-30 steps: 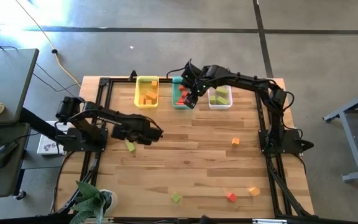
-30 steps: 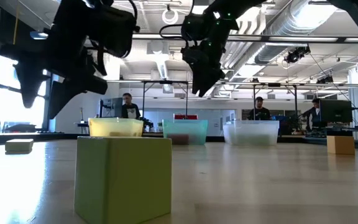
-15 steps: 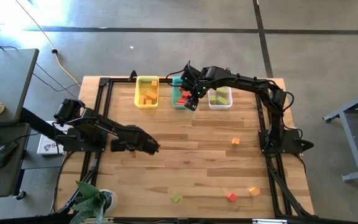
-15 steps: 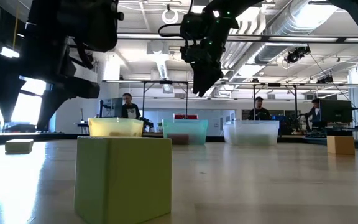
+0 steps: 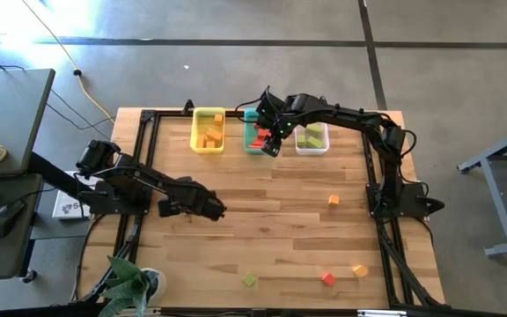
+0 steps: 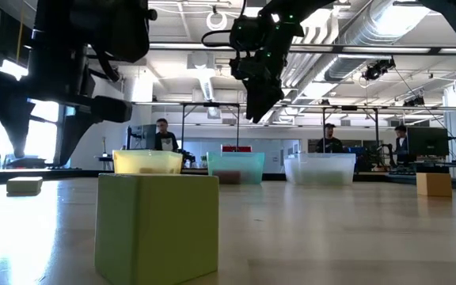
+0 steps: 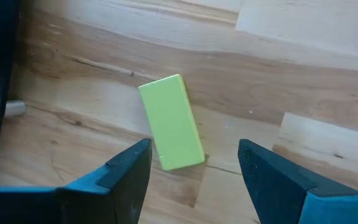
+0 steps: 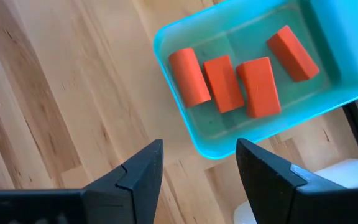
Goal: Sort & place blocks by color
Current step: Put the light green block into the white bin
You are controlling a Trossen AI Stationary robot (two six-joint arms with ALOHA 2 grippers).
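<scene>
I'm holding my left gripper point(image 7: 193, 163) low over the table point(image 5: 280, 220) on its left side, w/ fingers spread wide and nothing in them. They're straddling a light green bar point(image 7: 171, 122) lying flat on the wood, prob. so I can close on its long sides. It's a plain, smooth rectangular block sitting skewed to my fingers, so I'd judge the wrist needs a bit of turn before closing.

Moving right, the yellow bin point(image 5: 207, 129) at the back is holding orange blocks and the teal bin point(image 8: 247, 74) is holding four red pieces, one a cylinder and the rest bars. My right gripper point(image 8: 199, 163) is hanging above the teal bin's near edge, fingers wide apart and empty, which suits a drop just finished, tho that's a guess. The clear bin point(image 5: 312, 137) next to it has green blocks.

Loose ones are waiting at front: a green cube point(image 5: 250, 280), a red block point(image 5: 327, 279), two orange blocks point(image 5: 359, 270) point(image 5: 333, 201).
</scene>
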